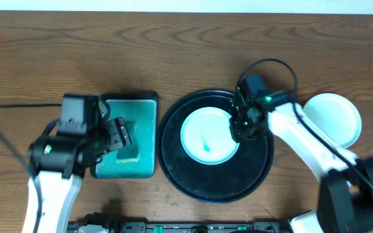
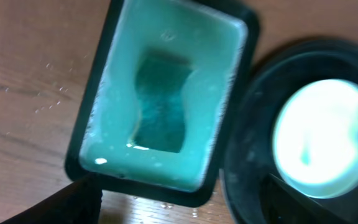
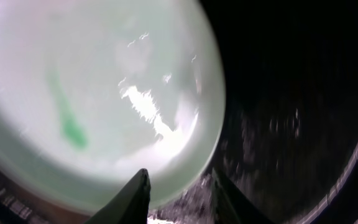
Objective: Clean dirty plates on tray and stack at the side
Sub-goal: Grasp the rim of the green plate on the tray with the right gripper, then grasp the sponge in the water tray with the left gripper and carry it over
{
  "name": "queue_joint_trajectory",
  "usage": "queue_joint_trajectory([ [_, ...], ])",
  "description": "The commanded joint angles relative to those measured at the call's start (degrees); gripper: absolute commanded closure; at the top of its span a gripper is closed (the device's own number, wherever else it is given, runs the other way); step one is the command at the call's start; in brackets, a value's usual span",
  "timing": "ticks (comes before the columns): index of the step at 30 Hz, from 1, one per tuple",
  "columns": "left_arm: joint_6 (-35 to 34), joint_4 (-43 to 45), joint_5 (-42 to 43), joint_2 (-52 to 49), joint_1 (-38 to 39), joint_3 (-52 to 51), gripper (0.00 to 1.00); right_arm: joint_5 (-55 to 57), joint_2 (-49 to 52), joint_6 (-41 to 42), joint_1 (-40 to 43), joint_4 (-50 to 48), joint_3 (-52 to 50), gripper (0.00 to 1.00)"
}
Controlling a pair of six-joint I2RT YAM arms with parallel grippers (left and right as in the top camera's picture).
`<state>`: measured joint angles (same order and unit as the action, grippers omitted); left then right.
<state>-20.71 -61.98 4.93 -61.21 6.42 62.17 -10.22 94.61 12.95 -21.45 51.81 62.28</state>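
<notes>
So my right claw (image 3: 179, 180) is sitting at the 3 o'clock edge of the dirty plate (image 1: 206, 137), fingers apart with the rim between them: one over the plate, one outside over the round tray (image 1: 173, 162). The plate lies near the tray's middle, nudged toward 12, with a teal smear (image 1: 206, 145) on it. Off the tray at 3 o'clock, another plate (image 1: 332, 120) rests on the bare tabletop (image 1: 173, 39). My left claw (image 1: 118, 133) hovers over the teal pad (image 2: 160, 102) at 9 o'clock; its fingers are wide apart.
</notes>
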Motion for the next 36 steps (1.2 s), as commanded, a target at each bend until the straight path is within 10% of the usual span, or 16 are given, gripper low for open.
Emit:
queue_joint_trajectory([
  [1,0.55,0.35,-4.59,-7.1,-0.24,-1.81,0.22,-2.49,-4.9,3.04,0.52,3.37,0.11,0.68],
  [18,-0.96,12.92,-2.6,-43.54,-0.24,-2.49,0.67,-3.8,-4.92,10.4,-1.64,-6.51,-13.33,0.71],
  [20,-0.98,12.98,-2.51,-43.36,-0.24,-2.32,0.91,-3.78,-4.92,10.4,-1.64,-7.78,-14.36,0.7],
  [36,0.55,3.04,-1.05,-27.43,-0.24,1.7,0.93,-3.37,-4.85,11.28,-1.64,-17.64,-15.67,0.74],
])
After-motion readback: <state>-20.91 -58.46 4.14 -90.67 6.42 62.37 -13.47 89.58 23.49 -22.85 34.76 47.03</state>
